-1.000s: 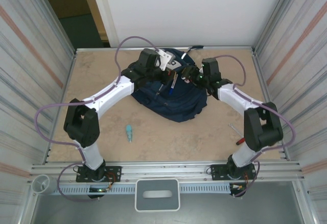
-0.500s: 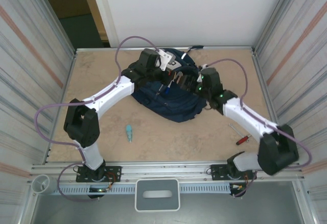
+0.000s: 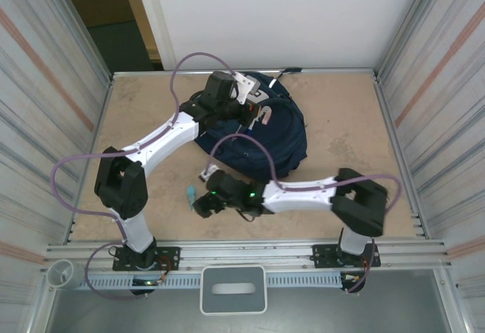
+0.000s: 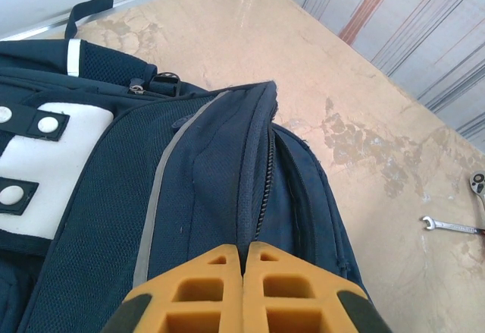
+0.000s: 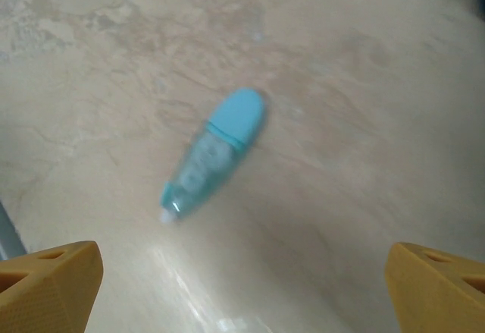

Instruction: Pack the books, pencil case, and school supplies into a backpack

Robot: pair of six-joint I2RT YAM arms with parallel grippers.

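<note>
Still loose on the table [image 3: 151, 113], on the arm bases' side of the backpack [image 3: 282, 137] and a little apart from it: the small teal stapler-like item [image 3: 191, 196], lying flat and not yet packed. Blurred in the right wrist view, yet plainly untouched. Now framed by the right gripper [image 5: 242, 276], fingers spread wide to either side of it, holding nothing. A big swing within the last second: away from the backpack's mouth, where it hovered a moment ago, and down low across the near side of the table. Reads as one delivery finished and the next pick lined up, wanting only a descent and a close. No change at the left gripper [image 4: 244, 251]: pads pressed together on the backpack's zip edge, apparently keeping the opening lifted for the return trip.
</note>
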